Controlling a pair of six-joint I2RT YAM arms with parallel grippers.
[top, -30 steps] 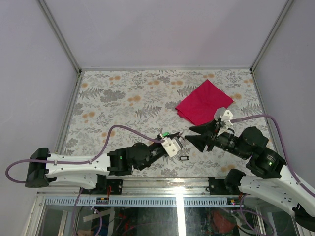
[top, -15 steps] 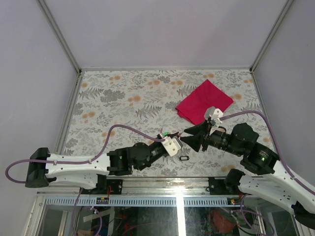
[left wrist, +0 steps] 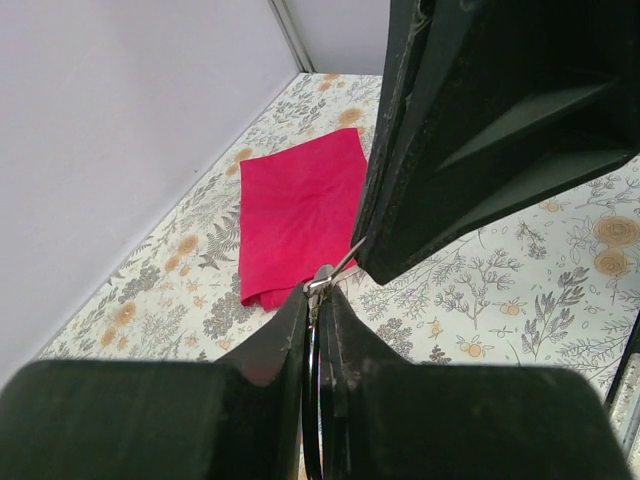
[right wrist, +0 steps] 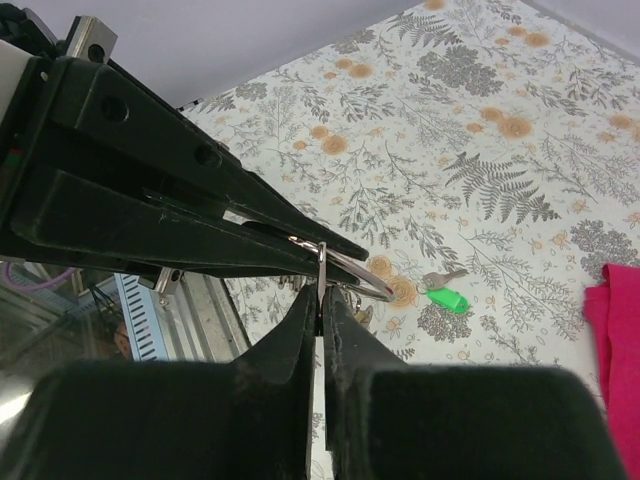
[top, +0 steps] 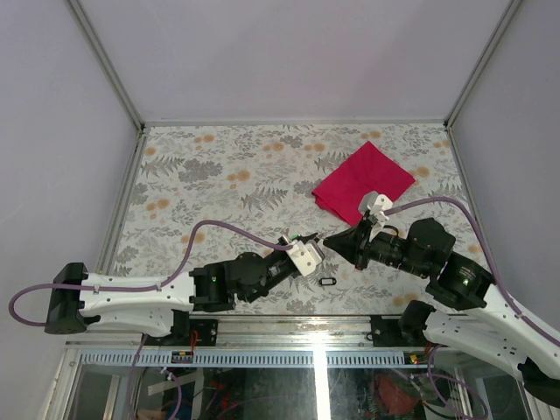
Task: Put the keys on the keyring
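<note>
Two grippers closed on one keyring

Two sets of black fingers meet on the keyring point(right wrist: 360, 268), a thin silver wire loop held above the table between the arms. The left gripper point(left wrist: 318, 290) is closed. Its wrist view shows the loop edge-on, running down the narrow slit between its fingers, with a short bright end of wire poking out past the tips. The right gripper point(right wrist: 320, 290) is closed as well. Its own camera shows the wire dropping straight into the seam between its two fingers, so it pinches the ring from the opposite side. From above, the two grippers point at each other, tip against tip, the left one on the left side and the right one on the right.

One black key tag point(top: 328, 282) lies flat on the table just on the near side of the meeting tips, toward the arm bases, touching neither gripper. One green key tag point(right wrist: 446, 299) with a small metal key attached lies on the table beyond the right gripper's tips in its wrist view, below the ring and apart from it. Whether any tag hangs on the loop cannot be told.

A red cloth point(top: 363, 181) lies spread on the far side of the right gripper, well apart from the ring. All of it rests on a table point(top: 210, 175) covered in a grey leaf and orange flower print.
</note>
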